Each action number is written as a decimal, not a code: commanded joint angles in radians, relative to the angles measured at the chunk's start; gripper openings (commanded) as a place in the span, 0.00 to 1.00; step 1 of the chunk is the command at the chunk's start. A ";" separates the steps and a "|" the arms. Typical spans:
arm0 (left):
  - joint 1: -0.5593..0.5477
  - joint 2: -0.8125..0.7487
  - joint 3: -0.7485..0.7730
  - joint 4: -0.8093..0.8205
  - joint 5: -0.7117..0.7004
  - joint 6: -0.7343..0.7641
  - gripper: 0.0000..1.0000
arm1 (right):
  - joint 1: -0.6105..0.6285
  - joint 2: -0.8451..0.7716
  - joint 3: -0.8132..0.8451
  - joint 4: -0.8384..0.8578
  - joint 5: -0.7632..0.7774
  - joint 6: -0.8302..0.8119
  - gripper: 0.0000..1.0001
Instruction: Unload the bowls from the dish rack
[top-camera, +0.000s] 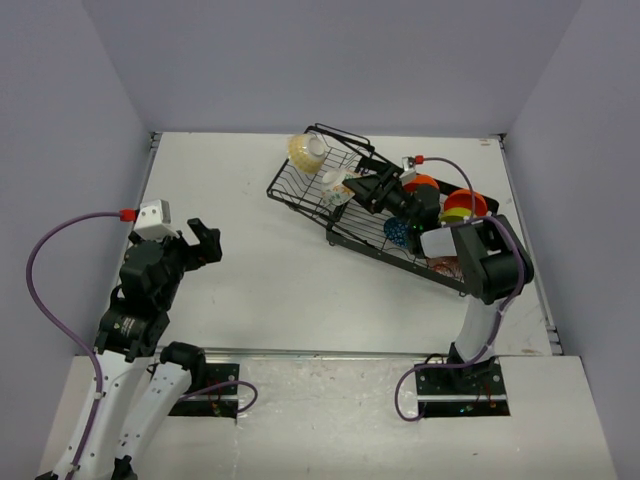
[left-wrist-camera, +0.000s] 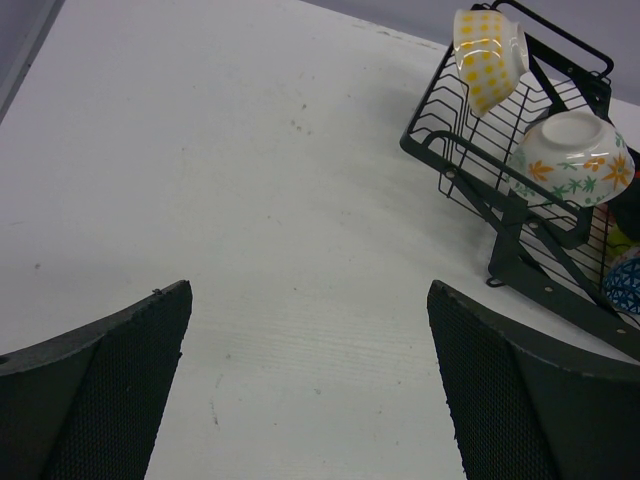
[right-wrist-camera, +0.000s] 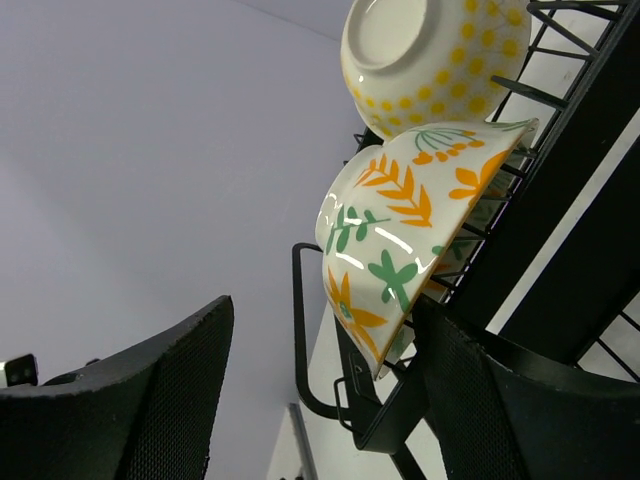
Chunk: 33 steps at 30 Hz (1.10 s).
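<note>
The coming move is judged to turn on how the white floral bowl (right-wrist-camera: 385, 230) lies against the right gripper (top-camera: 362, 186). This gripper is extended over the far left section of the dish rack (left-wrist-camera: 512, 240), and its jaws are spread wide with nothing held. In the right wrist view the bowl is seen standing on edge among the bars, just ahead of the opening and offset toward one finger. Its rounded outside is turned toward the other finger, and its mouth is turned toward the rack wires. The rim is seen as a slanted line running away from the jaws, so a grasp across the wall at the near rim is judged to need a small sideways correction first. The cream-yellow bowl (right-wrist-camera: 430, 50) is set just beyond it, at the far end of the rack, close or touching. The left gripper (top-camera: 204, 243) is held open over the bare table (top-camera: 280, 290), well apart from the rack on the left, so the right arm is clearly the nearer.
</note>
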<state>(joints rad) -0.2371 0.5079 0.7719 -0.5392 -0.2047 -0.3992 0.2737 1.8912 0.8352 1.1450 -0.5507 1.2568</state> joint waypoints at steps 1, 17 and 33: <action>-0.005 0.000 -0.002 0.039 0.010 0.025 1.00 | -0.002 0.035 0.044 0.073 -0.034 0.021 0.73; -0.005 -0.006 -0.003 0.041 0.014 0.025 1.00 | -0.002 0.109 0.082 0.122 -0.045 0.059 0.59; -0.005 -0.005 -0.003 0.042 0.028 0.028 1.00 | -0.002 0.157 0.100 0.232 -0.058 0.131 0.33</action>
<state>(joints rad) -0.2371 0.5072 0.7719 -0.5388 -0.1883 -0.3988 0.2737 2.0304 0.8993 1.2785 -0.5800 1.3666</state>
